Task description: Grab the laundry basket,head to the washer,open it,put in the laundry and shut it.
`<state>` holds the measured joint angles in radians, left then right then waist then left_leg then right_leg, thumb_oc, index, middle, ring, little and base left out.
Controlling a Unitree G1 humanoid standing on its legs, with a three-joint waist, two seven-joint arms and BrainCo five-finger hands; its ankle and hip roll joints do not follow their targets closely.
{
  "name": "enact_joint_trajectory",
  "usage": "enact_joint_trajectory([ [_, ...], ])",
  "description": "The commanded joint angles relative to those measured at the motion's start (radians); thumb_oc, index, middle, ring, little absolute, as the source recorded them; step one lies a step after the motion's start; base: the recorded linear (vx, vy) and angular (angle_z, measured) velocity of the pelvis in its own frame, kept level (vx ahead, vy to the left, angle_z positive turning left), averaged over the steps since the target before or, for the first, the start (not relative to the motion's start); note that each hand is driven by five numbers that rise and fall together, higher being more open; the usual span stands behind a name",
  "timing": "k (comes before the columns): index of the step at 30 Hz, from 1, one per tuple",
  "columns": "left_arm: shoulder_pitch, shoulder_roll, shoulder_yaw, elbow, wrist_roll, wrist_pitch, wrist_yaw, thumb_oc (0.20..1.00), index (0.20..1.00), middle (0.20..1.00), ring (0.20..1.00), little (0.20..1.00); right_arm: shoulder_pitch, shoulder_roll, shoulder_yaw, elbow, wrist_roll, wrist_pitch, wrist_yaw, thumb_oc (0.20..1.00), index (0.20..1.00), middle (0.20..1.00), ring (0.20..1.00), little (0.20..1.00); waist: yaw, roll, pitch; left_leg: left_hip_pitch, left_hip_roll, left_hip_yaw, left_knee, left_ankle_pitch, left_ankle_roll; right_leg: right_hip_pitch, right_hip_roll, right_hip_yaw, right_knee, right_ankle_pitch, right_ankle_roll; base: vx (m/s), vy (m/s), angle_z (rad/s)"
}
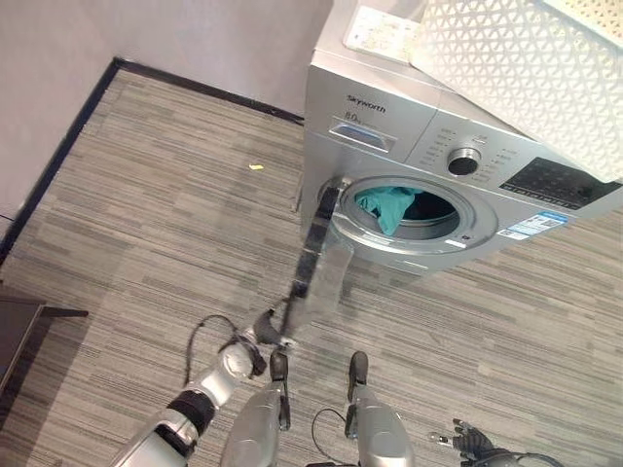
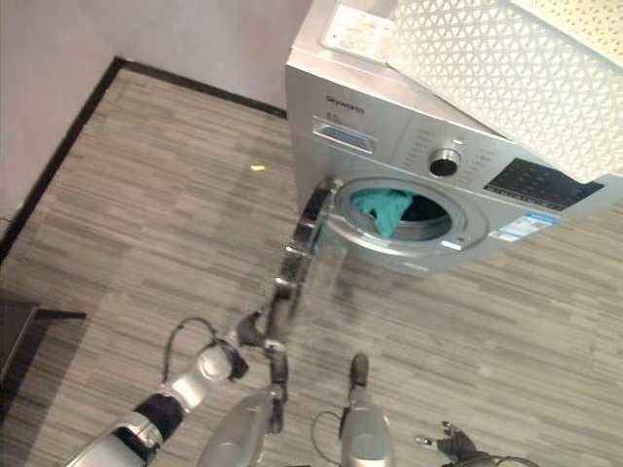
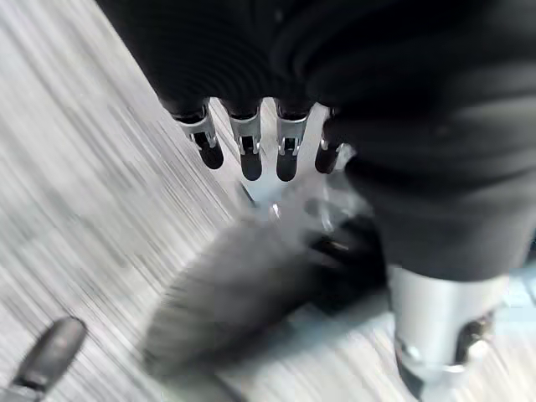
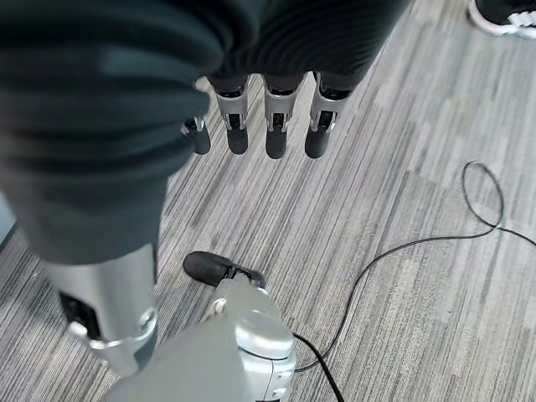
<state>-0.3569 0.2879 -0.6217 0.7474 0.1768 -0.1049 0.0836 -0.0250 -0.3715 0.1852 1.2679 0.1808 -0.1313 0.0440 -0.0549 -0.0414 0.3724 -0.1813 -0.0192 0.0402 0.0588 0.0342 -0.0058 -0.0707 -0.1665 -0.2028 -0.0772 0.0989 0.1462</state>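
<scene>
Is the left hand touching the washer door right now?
Cannot tell. In the left eye view the left hand sits right at the open door's lower edge, but no contact or gap shows plainly.

silver washer, teal laundry

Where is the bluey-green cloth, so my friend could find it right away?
Find the big silver washer standing on the striped grey floor, with a white laundry basket on top. Its round door is swung open, and in the dark hole hangs the teal cloth. It is the one brightly coloured thing among all the grey and silver.
</scene>
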Motion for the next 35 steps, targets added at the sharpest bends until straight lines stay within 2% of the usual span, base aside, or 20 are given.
enact_joint_trajectory([
  [1,-0.217,-0.017,-0.203,-0.149,0.291,-0.067,0.046,1.0,1.0,1.0,1.0,1.0,0.035,-0.047,0.074,0.013,-0.019,-0.008,-0.043,1.0,1.0,1.0,1.0,1.0,-0.024,0.035,-0.054,0.021,0.021,-0.034,0.014,-0.035,-0.041,-0.07,0.028,0.066,0.005,0.026,0.002,-0.07,-0.163,0.08],
  [2,-0.269,-0.046,-0.268,-0.194,0.309,-0.091,0.03,1.0,1.0,1.0,1.0,1.0,0.025,-0.046,0.092,0.023,-0.024,-0.009,-0.057,1.0,1.0,1.0,1.0,1.0,-0.03,0.041,-0.059,0.029,0.03,-0.03,0.002,-0.026,-0.045,-0.063,0.032,0.067,0.003,0.022,0.001,-0.06,-0.18,-0.01],
  [3,-0.286,-0.094,-0.32,-0.264,0.252,-0.139,-0.023,1.0,1.0,1.0,1.0,1.0,0.004,-0.035,0.142,-0.013,-0.041,-0.033,-0.076,1.0,1.0,1.0,1.0,1.0,-0.034,0.051,-0.078,0.042,0.042,-0.03,-0.02,-0.016,-0.053,-0.049,0.04,0.065,-0.004,0.01,-0.002,0.0,-0.136,-0.03],
  [4,-0.286,-0.089,-0.318,-0.271,0.247,-0.137,-0.029,1.0,1.0,1.0,1.0,1.0,0.006,-0.034,0.143,-0.015,-0.042,-0.032,-0.078,1.0,1.0,1.0,1.0,1.0,-0.036,0.051,-0.078,0.046,0.043,-0.031,-0.026,-0.014,-0.054,-0.047,0.041,0.064,-0.004,0.009,-0.003,-0.01,-0.127,-0.02],
  [5,-0.307,-0.121,-0.345,-0.273,0.244,-0.131,-0.052,1.0,1.0,1.0,1.0,1.0,0.02,-0.038,0.157,-0.057,-0.044,-0.027,-0.077,1.0,1.0,1.0,1.0,1.0,-0.043,0.052,-0.085,0.05,0.052,-0.028,-0.041,-0.001,-0.06,-0.044,0.046,0.064,-0.005,0.002,-0.005,-0.03,-0.123,-0.06],
  [6,-0.349,-0.173,-0.351,-0.219,0.236,-0.116,-0.042,1.0,1.0,1.0,1.0,1.0,0.039,-0.035,0.152,-0.116,0.01,-0.028,-0.079,1.0,1.0,1.0,1.0,1.0,-0.061,0.052,-0.102,0.063,0.064,-0.015,-0.056,0.012,-0.07,-0.037,0.052,0.06,-0.006,-0.005,-0.007,-0.02,-0.134,-0.04],
  [7,-0.372,-0.191,-0.351,-0.19,0.231,-0.11,-0.036,1.0,1.0,1.0,1.0,1.0,0.047,-0.04,0.149,-0.13,0.02,-0.034,-0.08,1.0,1.0,1.0,1.0,1.0,-0.072,0.05,-0.112,0.071,0.07,-0.008,-0.06,0.015,-0.073,-0.031,0.053,0.059,-0.007,-0.008,-0.008,-0.03,-0.102,-0.07],
  [10,-0.323,-0.213,-0.321,-0.097,0.156,-0.088,-0.039,1.0,1.0,1.0,1.0,1.0,0.091,-0.063,0.119,-0.141,0.023,-0.023,-0.08,1.0,1.0,1.0,1.0,1.0,-0.094,0.051,-0.126,0.092,0.076,0.01,-0.054,0.023,-0.076,-0.014,0.054,0.066,-0.008,-0.001,-0.011,0.0,-0.047,-0.08],
  [15,-0.173,-0.139,-0.188,0.053,0.122,-0.035,0.008,1.0,1.0,1.0,1.0,1.0,0.137,-0.038,0.08,-0.092,0.0,-0.005,-0.094,1.0,1.0,1.0,1.0,1.0,-0.077,0.062,-0.152,0.132,0.082,0.015,-0.048,0.018,-0.084,0.035,0.052,0.055,-0.008,-0.019,-0.018,0.03,-0.027,-0.1],
  [16,-0.171,-0.14,-0.188,0.054,0.123,-0.036,0.009,1.0,1.0,1.0,1.0,1.0,0.137,-0.038,0.082,-0.091,0.0,-0.005,-0.094,1.0,1.0,1.0,1.0,1.0,-0.08,0.062,-0.152,0.134,0.082,0.014,-0.049,0.018,-0.084,0.037,0.052,0.054,-0.008,-0.02,-0.018,0.03,-0.024,0.1],
  [19,-0.049,-0.137,-0.031,0.225,0.027,0.022,0.011,1.0,1.0,1.0,1.0,1.0,0.108,-0.003,0.052,-0.018,0.007,0.029,-0.094,1.0,1.0,1.0,1.0,1.0,-0.049,0.072,-0.181,0.156,0.081,-0.003,-0.057,0.023,-0.083,0.072,0.049,0.028,-0.009,-0.028,-0.025,0.05,-0.019,0.15],
  [24,0.04,-0.124,0.11,0.336,-0.118,0.038,-0.009,1.0,1.0,1.0,1.0,1.0,0.079,0.014,0.052,0.018,0.0,0.055,-0.078,1.0,1.0,1.0,1.0,1.0,-0.028,0.08,-0.215,0.19,0.077,-0.018,-0.072,0.018,-0.076,0.108,0.05,0.013,-0.009,-0.037,-0.028,0.06,0.011,0.27],
  [28,0.087,-0.108,0.137,0.378,-0.078,0.035,0.009,1.0,1.0,1.0,1.0,1.0,0.063,0.034,0.063,0.014,0.001,0.058,-0.067,1.0,1.0,1.0,1.0,1.0,-0.013,0.077,-0.241,0.217,0.074,-0.022,-0.084,0.004,-0.068,0.133,0.053,0.009,-0.008,-0.045,-0.031,0.06,0.031,0.08],
  [30,0.122,-0.11,0.185,0.464,-0.054,0.043,0.035,1.0,1.0,1.0,1.0,1.0,0.058,0.05,0.077,0.014,-0.013,0.057,-0.065,1.0,1.0,1.0,1.0,1.0,-0.008,0.069,-0.257,0.231,0.074,-0.017,-0.093,-0.002,-0.064,0.138,0.053,0.015,-0.007,-0.045,-0.03,0.02,0.04,0.01],
  [35,0.204,-0.088,0.281,0.552,-0.055,0.053,0.049,1.0,1.0,1.0,1.0,1.0,0.034,0.057,0.077,0.007,-0.03,0.056,-0.072,1.0,1.0,1.0,1.0,1.0,-0.002,0.06,-0.283,0.252,0.073,0.0,-0.108,-0.015,-0.057,0.138,0.052,0.03,-0.007,-0.044,-0.027,0.02,0.032,-0.1],
])
